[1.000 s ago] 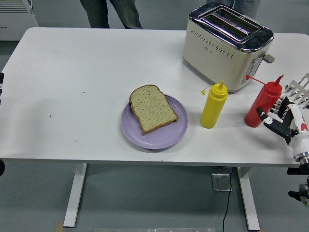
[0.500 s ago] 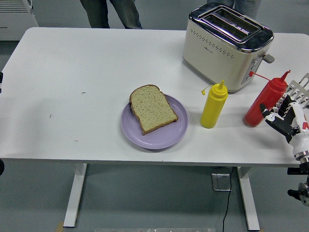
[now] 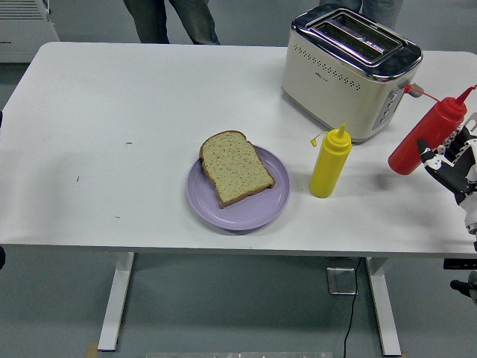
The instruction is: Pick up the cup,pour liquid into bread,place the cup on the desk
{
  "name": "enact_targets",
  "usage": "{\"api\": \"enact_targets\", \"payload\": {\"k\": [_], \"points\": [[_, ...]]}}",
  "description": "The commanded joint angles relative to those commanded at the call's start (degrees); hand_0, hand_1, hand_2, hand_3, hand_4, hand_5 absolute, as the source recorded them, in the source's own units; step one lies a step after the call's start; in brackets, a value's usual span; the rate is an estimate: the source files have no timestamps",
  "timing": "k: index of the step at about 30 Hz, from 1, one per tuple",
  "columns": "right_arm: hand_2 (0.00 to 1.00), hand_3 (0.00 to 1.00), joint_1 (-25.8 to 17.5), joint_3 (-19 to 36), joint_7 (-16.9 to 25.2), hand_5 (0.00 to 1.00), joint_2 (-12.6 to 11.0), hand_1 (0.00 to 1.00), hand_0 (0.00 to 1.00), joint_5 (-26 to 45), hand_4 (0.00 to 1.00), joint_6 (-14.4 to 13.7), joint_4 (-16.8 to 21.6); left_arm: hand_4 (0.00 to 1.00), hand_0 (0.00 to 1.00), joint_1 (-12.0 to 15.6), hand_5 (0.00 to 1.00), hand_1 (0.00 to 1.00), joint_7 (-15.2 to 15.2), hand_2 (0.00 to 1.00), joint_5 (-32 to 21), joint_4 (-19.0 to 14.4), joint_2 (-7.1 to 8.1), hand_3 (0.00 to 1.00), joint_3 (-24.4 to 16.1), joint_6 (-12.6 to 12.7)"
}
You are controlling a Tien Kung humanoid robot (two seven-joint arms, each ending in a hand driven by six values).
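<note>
A red squeeze bottle (image 3: 426,136) hangs tilted above the table at the right edge, its nozzle pointing up and right, with my right hand (image 3: 446,161) shut on its lower side. No cup shows in this view. A slice of brown bread (image 3: 235,168) lies on a purple plate (image 3: 246,211) near the table's middle front. My left arm barely shows at the left edge.
A yellow squeeze bottle (image 3: 329,162) stands upright right of the plate. A cream and chrome toaster (image 3: 349,72) sits at the back right, close behind the red bottle. A person's legs (image 3: 170,20) stand beyond the far edge.
My right hand has lifted the red bottle off the table, carrying it up and to the right while tilting it further. Nothing else has moved.
</note>
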Motion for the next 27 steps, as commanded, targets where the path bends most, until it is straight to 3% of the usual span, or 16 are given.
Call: {"api": "enact_targets", "payload": {"k": [2,6,13,27], "points": [[0.500,0.654,0.0,0.1,0.0,0.104,-0.1,0.494,0.392,0.0,0.665,-0.1,0.3,0.652,0.826,0.0,0.998,0.818,0.0,0.860,0.0,0.0,0.00,0.820,0.0,0.0],[0.500,0.654,1.1,1.9,-2.0,0.104,-2.5,0.494,0.392,-0.9,0.665,-0.9,5.3,0.652,0.826,-0.2,0.998,0.818,0.0,0.860,0.0,0.0,0.06,0.820,-0.1,0.0],[0.488,0.622,4.0,2.2,-4.4,0.086,-6.3,0.458,0.350,-2.3,0.640,-2.2,10.3,0.652,0.826,-0.3,0.998,0.818,0.0,0.860,0.0,0.0,0.10,0.820,-0.2,0.0],[0.484,0.604,12.9,-4.0,-8.0,0.069,-12.0,0.441,0.339,-8.4,0.626,-3.3,14.6,0.652,0.826,0.0,0.998,0.818,0.0,0.860,0.0,0.0,0.19,0.820,-0.2,0.0]]}}
